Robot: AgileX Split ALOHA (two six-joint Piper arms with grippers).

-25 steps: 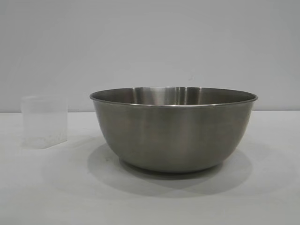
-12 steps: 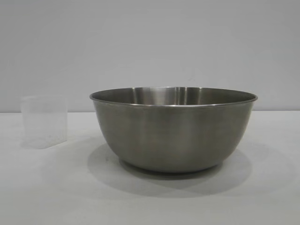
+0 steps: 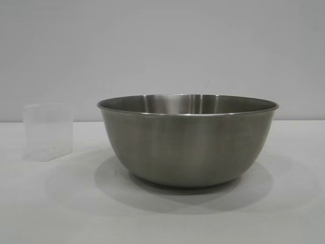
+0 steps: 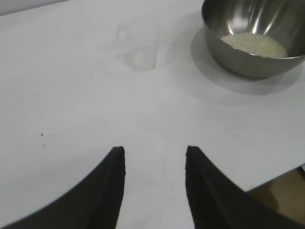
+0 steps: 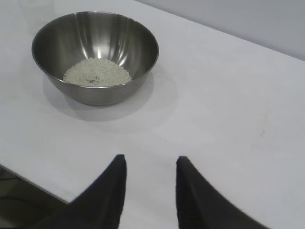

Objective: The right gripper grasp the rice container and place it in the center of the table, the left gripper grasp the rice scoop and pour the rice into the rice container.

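The rice container [image 3: 188, 140], a wide steel bowl, stands on the white table [image 3: 61, 203]; it also shows in both wrist views [image 4: 257, 43] [image 5: 95, 57]. A mound of rice [image 5: 97, 72] [image 4: 255, 44] lies in its bottom. The rice scoop [image 3: 48, 132], a small clear cup, stands upright to the bowl's left, faint in the left wrist view [image 4: 140, 45]. My left gripper [image 4: 155, 152] hovers open over bare cloth, well back from the scoop. My right gripper [image 5: 147, 162] is open too, apart from the bowl, holding nothing.
The table's near edge [image 4: 271, 176] shows beside the left gripper and another edge [image 5: 28, 179] beside the right one. A plain grey wall [image 3: 162, 46] stands behind the table.
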